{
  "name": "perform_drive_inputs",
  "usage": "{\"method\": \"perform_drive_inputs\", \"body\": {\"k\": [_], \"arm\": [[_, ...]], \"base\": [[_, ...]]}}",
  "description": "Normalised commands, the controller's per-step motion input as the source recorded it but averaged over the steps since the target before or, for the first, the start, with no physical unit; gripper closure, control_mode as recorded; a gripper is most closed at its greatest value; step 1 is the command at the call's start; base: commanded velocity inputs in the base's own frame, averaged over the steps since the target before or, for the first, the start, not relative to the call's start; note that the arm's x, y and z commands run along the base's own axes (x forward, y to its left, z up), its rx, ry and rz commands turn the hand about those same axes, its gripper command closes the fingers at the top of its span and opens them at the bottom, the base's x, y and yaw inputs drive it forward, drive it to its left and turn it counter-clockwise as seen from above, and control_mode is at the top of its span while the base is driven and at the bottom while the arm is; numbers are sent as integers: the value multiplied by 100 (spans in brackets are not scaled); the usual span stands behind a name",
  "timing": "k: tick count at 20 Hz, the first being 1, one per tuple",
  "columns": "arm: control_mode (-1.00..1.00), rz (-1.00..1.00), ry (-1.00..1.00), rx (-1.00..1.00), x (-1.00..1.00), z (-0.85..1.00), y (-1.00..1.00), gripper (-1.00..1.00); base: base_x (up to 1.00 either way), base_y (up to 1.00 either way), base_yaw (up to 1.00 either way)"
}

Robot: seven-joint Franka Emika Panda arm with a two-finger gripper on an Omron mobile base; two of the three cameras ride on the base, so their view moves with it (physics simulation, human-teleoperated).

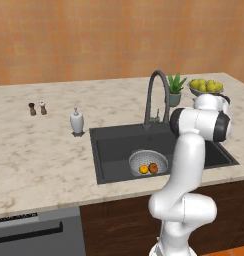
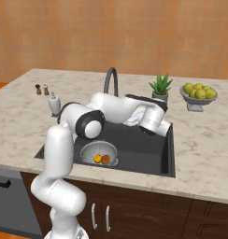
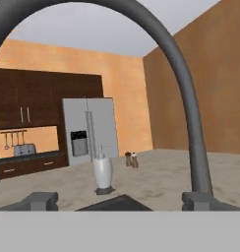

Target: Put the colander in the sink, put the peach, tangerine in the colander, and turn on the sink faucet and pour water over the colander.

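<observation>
The colander (image 1: 148, 162) sits in the sink (image 1: 114, 145), toward the front left of the dark basin, with two fruits inside it side by side — the yellow-orange tangerine (image 1: 143, 169) and the redder peach (image 1: 153, 168). The sink faucet (image 1: 156, 95) arches up behind the basin. The arm reaches across the sink from the front, its gripper (image 3: 124, 201) held low beside the faucet's base, jaws spread wide with nothing between them. From the hand, the gooseneck curves overhead and down on the right. On the counter (image 1: 39, 155) stand a white soap bottle (image 1: 76, 121), two small shakers (image 1: 37, 108), a potted plant (image 1: 175, 89) and a bowl of lemons (image 1: 206, 87).
</observation>
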Motion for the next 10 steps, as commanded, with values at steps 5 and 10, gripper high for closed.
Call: {"method": "perform_drive_inputs", "body": {"k": [5, 10], "arm": [[-100, -3, -7, -14, 44, -17, 18, -100], [-100, 0, -2, -5, 41, -16, 1, -100]], "base": [[0, 0, 0], [0, 0, 0]]}}
